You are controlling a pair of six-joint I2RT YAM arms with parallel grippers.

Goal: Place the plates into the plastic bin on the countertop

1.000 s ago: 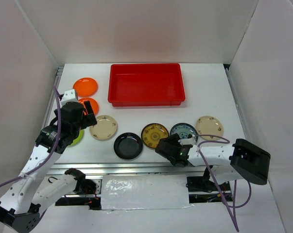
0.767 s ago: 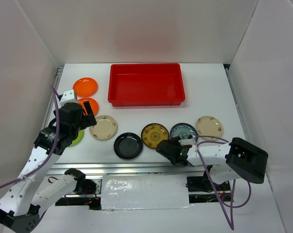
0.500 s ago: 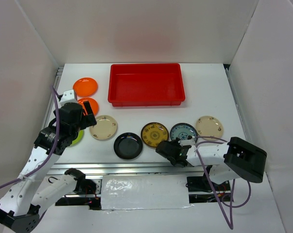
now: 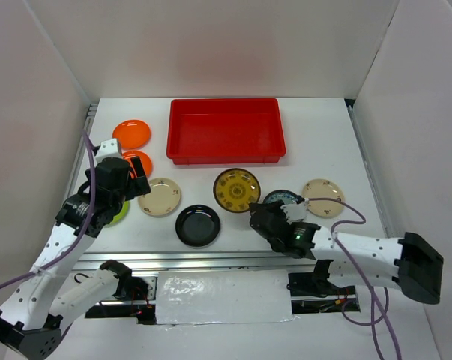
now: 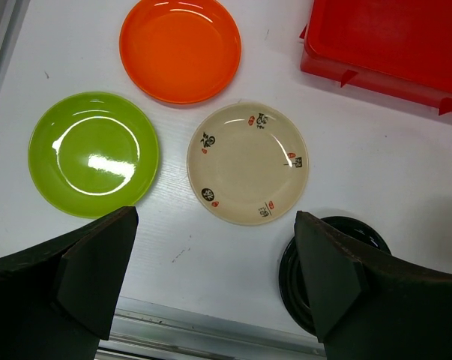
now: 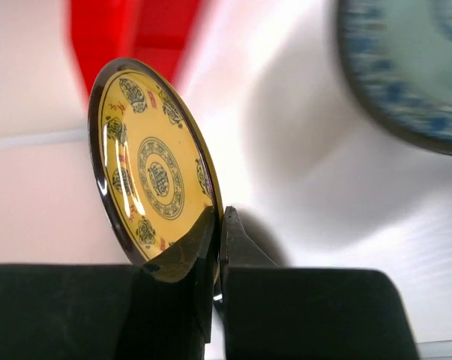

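My right gripper [image 4: 257, 216] [image 6: 220, 214] is shut on the near rim of the patterned yellow-brown plate [image 4: 237, 190] [image 6: 154, 172], holding it tilted above the countertop [image 4: 315, 142]. The red plastic bin [image 4: 226, 129] [image 5: 390, 37] stands at the back with nothing in it. My left gripper [image 4: 130, 184] [image 5: 214, 255] hangs open over the left plates, holding nothing. Below it lie an orange plate [image 5: 181, 49], the lime green plate [image 5: 93, 154], a cream plate [image 5: 248, 163] and the black plate [image 4: 197, 226] [image 5: 349, 225].
A second orange plate [image 4: 131, 134] lies at the far left. The blue-white plate [image 4: 284, 198] [image 6: 405, 75] is partly under my right arm, with another cream plate [image 4: 322, 197] beside it. A metal rail [image 4: 211, 259] edges the near side, and white walls enclose the table.
My right gripper shut on the yellow-brown plate's rim, lifted it off the countertop and carried it a little toward the bin. The left arm stayed still.
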